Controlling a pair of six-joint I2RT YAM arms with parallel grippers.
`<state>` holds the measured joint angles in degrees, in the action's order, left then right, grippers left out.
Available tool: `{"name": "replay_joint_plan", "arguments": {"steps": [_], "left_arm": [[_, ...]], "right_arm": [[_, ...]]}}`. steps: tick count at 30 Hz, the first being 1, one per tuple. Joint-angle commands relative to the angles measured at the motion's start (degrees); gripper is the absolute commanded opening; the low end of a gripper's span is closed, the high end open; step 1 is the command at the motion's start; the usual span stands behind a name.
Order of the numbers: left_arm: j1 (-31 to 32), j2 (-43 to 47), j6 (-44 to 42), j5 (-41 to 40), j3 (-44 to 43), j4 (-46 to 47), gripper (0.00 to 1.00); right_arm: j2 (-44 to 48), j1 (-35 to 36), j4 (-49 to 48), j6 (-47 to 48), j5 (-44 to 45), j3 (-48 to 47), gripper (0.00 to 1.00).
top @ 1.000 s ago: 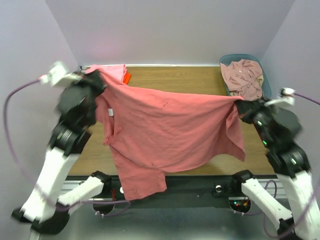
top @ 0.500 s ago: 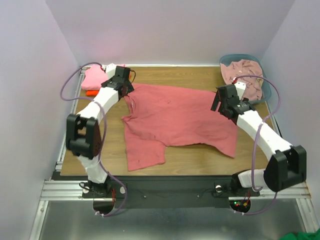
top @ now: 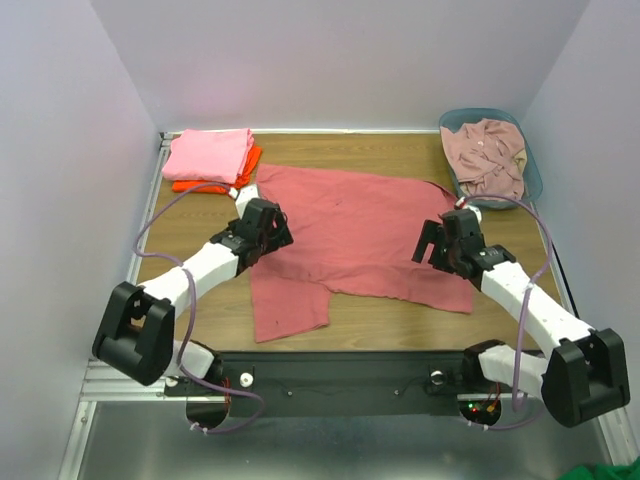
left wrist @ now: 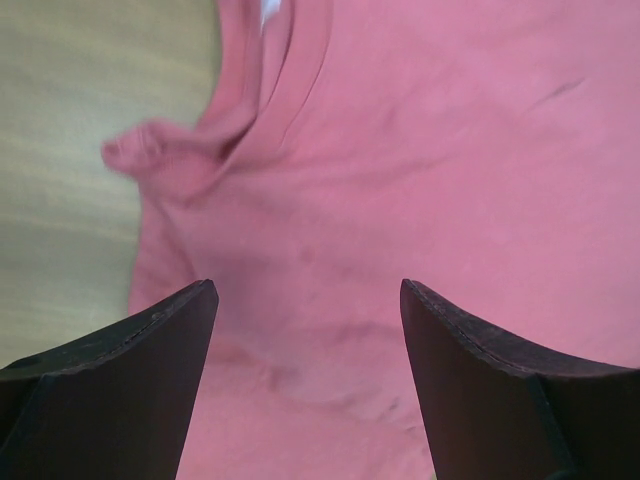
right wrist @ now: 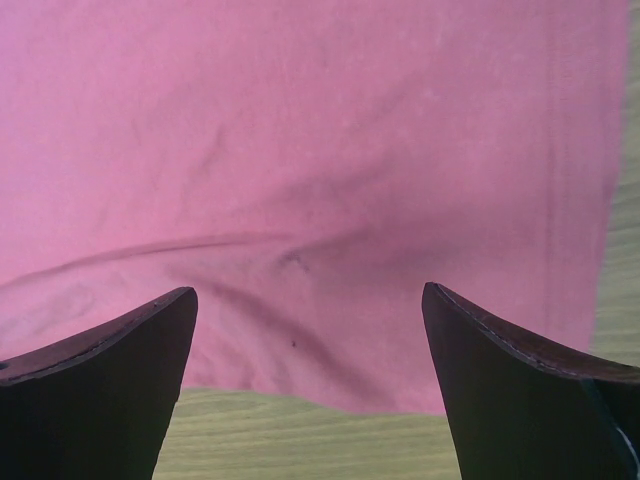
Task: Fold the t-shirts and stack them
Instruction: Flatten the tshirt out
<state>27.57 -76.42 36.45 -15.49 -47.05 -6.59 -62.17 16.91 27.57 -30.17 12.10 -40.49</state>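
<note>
Dropped flat, coral tee lies under both wide jaws, at its nine and three o'clock edges.

Overhead; both wrists close above coral t-shirt

Spread shirt centre; folded stack back-left — basket back-right.

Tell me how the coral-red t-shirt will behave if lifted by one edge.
The coral-red t-shirt is probably floppy: it lies flat with soft creases, so it would drape and sag. Likely light, thin cloth. Its bunched fold suggests pushing would wrinkle rather than slide it.
</note>
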Motion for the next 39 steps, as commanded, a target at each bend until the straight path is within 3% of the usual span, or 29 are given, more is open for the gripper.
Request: {"name": "replay_joint_plan", "arguments": {"steps": [1,5,13,22,25,30,34,39], "left_arm": [[0.5,-2.1,1.2,2.3,2.9,6.2,0.86],[0.1,-8.3,-0.8,2.0,2.5,10.2,0.86],[-5.8,-23.9,-3.0,2.8,-6.3,7.1,0.86],[-10.0,-29.5,-6.4,4.4,-17.7,3.6,0.86],[-10.0,-27.4,-6.7,5.6,-18.2,1.9,0.86],[-10.0,-15.3,-2.1,3.6,-14.0,-4.4,0.86],[-9.9,-5.2,3.4,1.3,-5.9,-11.1,0.87],[-6.8,6.2,12.9,5.0,8.9,-15.3,0.87]], "right_arm": [[-4.3,-0.1,-7.6,-1.6,-4.0,1.2,1.00],[-13.1,-0.2,-10.7,-2.2,-3.6,1.2,1.00],[-25.6,-0.1,-13.4,-1.3,-1.6,-3.6,1.00],[-35.0,-0.2,-13.5,0.2,1.8,-14.7,1.00],[-32.1,-0.2,-12.9,0.0,3.2,-15.6,1.00],[-21.9,-0.2,-12.5,-1.1,0.6,-11.5,1.00],[-11.1,-0.2,-11.1,-5.7,3.1,-5.1,1.00],[0.0,-0.3,-10.7,-11.5,5.0,2.9,1.00]]}}
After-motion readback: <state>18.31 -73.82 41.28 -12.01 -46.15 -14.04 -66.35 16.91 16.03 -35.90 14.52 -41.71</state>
